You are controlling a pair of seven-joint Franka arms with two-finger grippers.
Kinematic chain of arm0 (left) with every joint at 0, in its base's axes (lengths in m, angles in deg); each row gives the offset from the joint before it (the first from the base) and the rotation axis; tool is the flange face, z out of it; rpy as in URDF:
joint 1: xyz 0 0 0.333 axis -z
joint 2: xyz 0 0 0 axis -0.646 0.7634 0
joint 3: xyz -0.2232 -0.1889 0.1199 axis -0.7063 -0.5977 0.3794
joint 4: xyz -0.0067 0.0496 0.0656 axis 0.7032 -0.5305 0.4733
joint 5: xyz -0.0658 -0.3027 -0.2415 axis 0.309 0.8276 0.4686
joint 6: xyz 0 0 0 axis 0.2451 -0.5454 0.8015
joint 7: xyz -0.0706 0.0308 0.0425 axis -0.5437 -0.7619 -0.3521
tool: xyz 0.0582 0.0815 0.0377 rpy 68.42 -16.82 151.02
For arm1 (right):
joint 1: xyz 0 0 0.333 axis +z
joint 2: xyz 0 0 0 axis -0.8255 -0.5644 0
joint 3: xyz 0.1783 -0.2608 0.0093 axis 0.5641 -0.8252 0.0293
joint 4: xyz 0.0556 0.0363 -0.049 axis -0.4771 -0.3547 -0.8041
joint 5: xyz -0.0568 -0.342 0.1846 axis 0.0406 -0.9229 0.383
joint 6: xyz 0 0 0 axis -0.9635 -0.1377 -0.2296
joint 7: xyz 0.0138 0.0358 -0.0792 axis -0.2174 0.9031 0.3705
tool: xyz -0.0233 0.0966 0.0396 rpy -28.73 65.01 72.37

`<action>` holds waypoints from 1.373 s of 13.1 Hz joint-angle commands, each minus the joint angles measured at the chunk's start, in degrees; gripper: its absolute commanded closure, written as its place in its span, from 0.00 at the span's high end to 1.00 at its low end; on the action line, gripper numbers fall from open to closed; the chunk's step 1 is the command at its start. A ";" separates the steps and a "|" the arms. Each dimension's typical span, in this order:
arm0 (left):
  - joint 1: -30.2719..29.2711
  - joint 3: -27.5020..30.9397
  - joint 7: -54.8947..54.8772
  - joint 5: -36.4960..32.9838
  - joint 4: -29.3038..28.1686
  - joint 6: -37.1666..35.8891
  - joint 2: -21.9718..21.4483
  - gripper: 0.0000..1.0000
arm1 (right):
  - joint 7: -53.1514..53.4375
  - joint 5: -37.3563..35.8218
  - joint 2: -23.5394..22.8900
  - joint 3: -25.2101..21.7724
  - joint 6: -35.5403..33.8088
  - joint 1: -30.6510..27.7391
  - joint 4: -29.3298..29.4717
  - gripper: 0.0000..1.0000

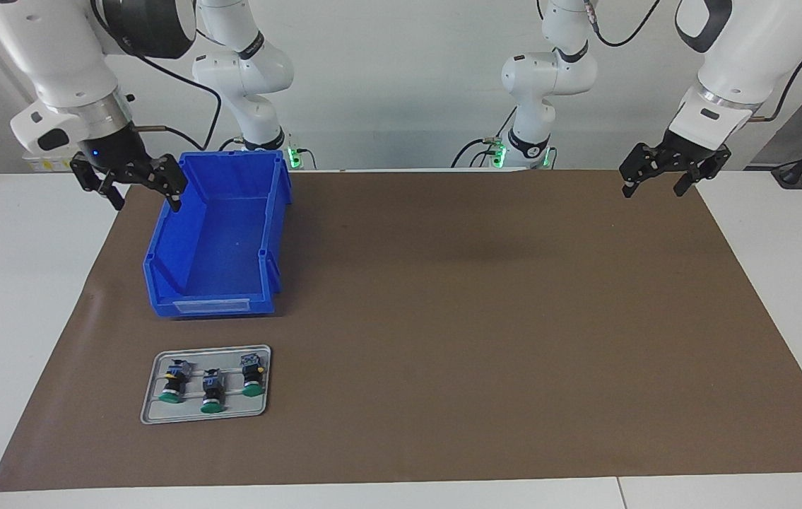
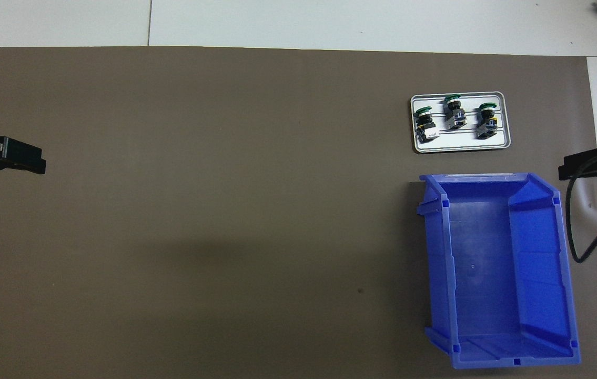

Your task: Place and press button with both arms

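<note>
Three green-capped buttons lie on their sides on a small grey tray point(image 1: 231, 412) point(image 2: 461, 143) toward the right arm's end of the table. One button point(image 1: 212, 393) point(image 2: 454, 111) is in the middle, with the two others point(image 1: 176, 382) point(image 1: 252, 375) on either side of it. My right gripper point(image 1: 146, 201) point(image 2: 587, 164) hangs open and empty in the air beside the blue bin's corner by the tray. My left gripper point(image 1: 653, 191) point(image 2: 14, 158) hangs open and empty over the mat's edge at the left arm's end. Both arms are apart from the buttons.
An empty blue bin point(image 1: 169, 247) point(image 2: 437, 252) stands nearer to the robots than the tray, its low open front facing the tray. A brown mat point(image 1: 478, 318) point(image 2: 224, 184) covers most of the white table. A black cable point(image 2: 572, 231) hangs from the right arm beside the bin.
</note>
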State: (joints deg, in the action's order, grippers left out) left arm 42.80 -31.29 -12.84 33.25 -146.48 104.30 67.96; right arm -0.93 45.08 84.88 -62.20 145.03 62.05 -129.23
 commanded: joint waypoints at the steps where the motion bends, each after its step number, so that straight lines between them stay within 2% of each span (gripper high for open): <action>1: -0.63 -0.53 -0.06 -0.50 -1.00 -0.53 -1.05 1.00 | -0.32 2.69 -14.17 0.47 7.52 -0.26 8.51 1.00; 2: -0.71 -0.44 -0.06 -0.50 -1.00 -0.53 -1.05 1.00 | -0.32 3.66 -18.92 0.74 12.35 -0.35 10.89 1.00; 4: -0.63 -0.44 -0.06 -0.50 -1.00 -0.53 -1.05 1.00 | -0.32 4.28 -25.27 2.05 19.75 -0.78 12.58 1.00; 7: -0.63 -0.44 -0.06 -0.50 -1.00 -0.53 -1.05 1.00 | -2.51 4.90 -30.29 2.23 27.58 -0.96 12.15 0.99; 11: -0.63 -0.53 -0.06 -0.50 -1.00 -0.53 -1.05 1.00 | -9.89 5.16 -30.48 2.32 35.93 -1.14 4.51 0.97; 13: -0.72 -0.44 -0.06 -0.50 -1.00 -0.53 -1.05 1.00 | -10.68 5.16 -31.10 2.49 37.89 -1.05 3.36 0.97; 16: -0.71 -0.53 -0.06 -0.50 -1.00 -0.53 -1.05 1.00 | -15.69 5.16 -31.28 2.50 41.73 -1.40 -0.06 0.88; 18: -0.63 -0.44 -0.05 -0.50 -1.00 -0.53 -1.05 1.00 | -15.79 5.16 -31.54 2.50 43.68 -1.40 -0.87 0.77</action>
State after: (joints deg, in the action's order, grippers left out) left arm 42.80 -31.28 -12.84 33.24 -146.48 104.30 67.96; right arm -14.63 49.30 53.13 -60.66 186.36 61.62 -128.52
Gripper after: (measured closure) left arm 0.000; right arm 0.154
